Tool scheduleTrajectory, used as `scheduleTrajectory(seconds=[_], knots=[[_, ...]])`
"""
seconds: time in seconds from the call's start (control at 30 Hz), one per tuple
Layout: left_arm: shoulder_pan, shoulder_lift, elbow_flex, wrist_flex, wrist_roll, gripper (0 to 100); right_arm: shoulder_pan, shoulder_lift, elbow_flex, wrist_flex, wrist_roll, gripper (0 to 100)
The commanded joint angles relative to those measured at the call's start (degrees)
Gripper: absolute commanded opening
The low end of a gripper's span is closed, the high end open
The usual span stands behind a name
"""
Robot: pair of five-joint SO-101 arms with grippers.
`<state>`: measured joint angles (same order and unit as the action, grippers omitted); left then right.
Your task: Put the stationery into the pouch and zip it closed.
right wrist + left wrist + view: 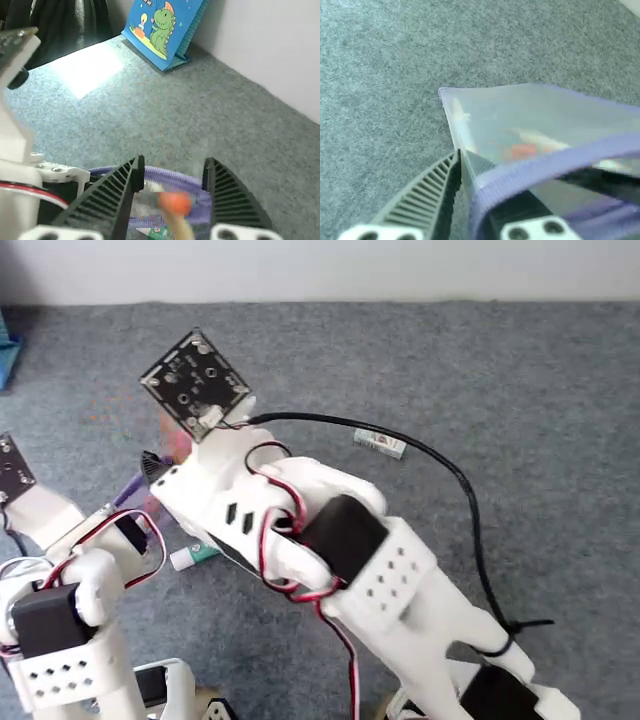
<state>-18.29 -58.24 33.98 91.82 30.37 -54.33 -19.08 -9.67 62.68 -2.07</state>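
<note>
You had the left gripper (461, 167) clamped on one corner of the pouch (535, 120), its fingers pinched on the clear wall just below the purple zip edge (545, 160). That corner stood lifted off the grey carpet (380, 75), and the zip edge ran away from the jaws along the pouch's length. Inside lay an orange-and-pale item (522, 151), its long axis along the pouch; I could not tell what kind of stationery it was.

Your right gripper (174, 162) hung over the pouch's zip edge with its jaws spread wide and nothing held between them. The orange item showed in the gap, touching neither finger.

From above, a green-and-white glue stick lay on the carpet, half hidden under the right arm, its white end pointing toward the left arm.
</note>
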Motion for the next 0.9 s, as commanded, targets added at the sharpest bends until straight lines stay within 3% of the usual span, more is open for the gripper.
scheduleTrajectory(seconds=[0.0, 0.23, 0.47, 0.77, 0.87], knots=[[-0.18, 0.97, -2.42, 0.09, -0.44, 1, 0.66, -4.44, -2.29, 1.36, -0.35, 21.6], [-0.18, 0.97, -2.42, 0.09, -0.53, 1, 3.12, -6.9, -2.29, 3.03, -0.35, 21.6], [-0.35, 0.97, -2.24, 0.35, -0.62, 1, 20.09, -2.24, -0.62, 3.3, -0.35, 21.6], [-0.35, 0.88, -2.07, 0.44, -0.62, 1, 36.35, 17.63, -0.7, 10.59, 0.35, 21.8], [-0.18, 0.88, -2.07, 0.44, -0.7, 1, 39.52, 25.98, -3.08, 10.24, 6.42, 21.8]])
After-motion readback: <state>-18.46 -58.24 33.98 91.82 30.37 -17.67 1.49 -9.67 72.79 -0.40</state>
